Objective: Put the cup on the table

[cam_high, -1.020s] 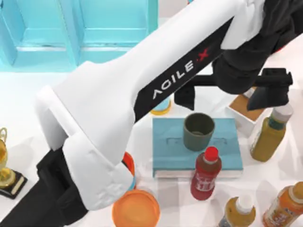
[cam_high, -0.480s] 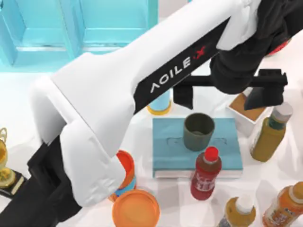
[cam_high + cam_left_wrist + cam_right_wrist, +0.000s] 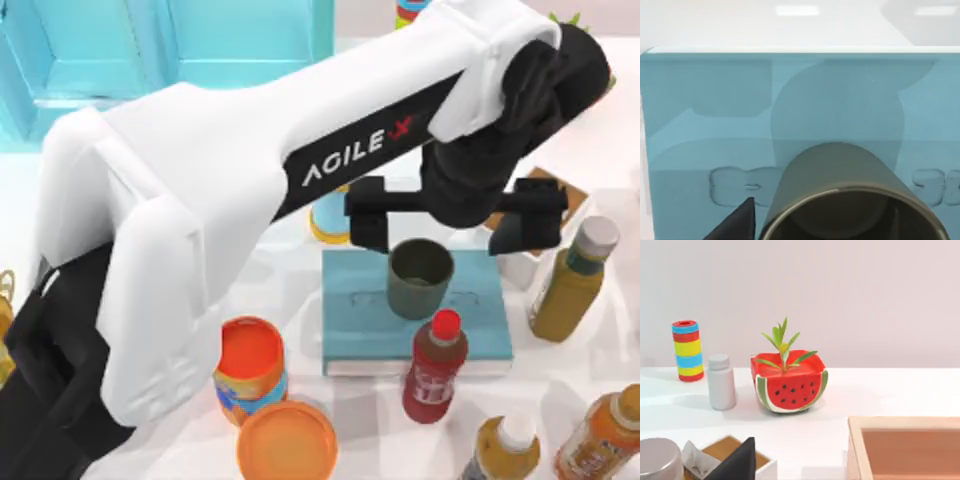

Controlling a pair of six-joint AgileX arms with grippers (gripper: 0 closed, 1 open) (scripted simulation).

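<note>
The cup [image 3: 420, 278] stands upright on the teal-blue book [image 3: 355, 318], which lies flat on the white desk [image 3: 45, 215]. Seen from above and from the left wrist view, the cup [image 3: 840, 200] is open-mouthed with a dark, bare inside.

The left end effector [image 3: 450, 222] hovers over the far edge of the book, just above and behind the cup; its two black fingers [image 3: 368, 215] are spread wide to either side and hold nothing. One dark fingertip shows beside the cup in the left wrist view.

An orange-lidded blue can [image 3: 250, 368] stands near the book's left side, and an orange disc-shaped lid [image 3: 287, 440] lies just in front of it. A red bottle [image 3: 434, 366] stands at the book's near edge, touching or overlapping it. A yellow-green bottle with a white cap [image 3: 570, 282] stands to the right.

In the right wrist view, a watermelon-patterned pot [image 3: 789, 384] holds a small green plant, a white bottle [image 3: 721, 382] stands beside it, and a striped cylinder [image 3: 686, 351] is farther off. A shallow wooden tray [image 3: 905, 447] is near. A dark fingertip of the right end effector shows at the bottom edge of that view; I cannot tell whether it is spread or closed.
</note>
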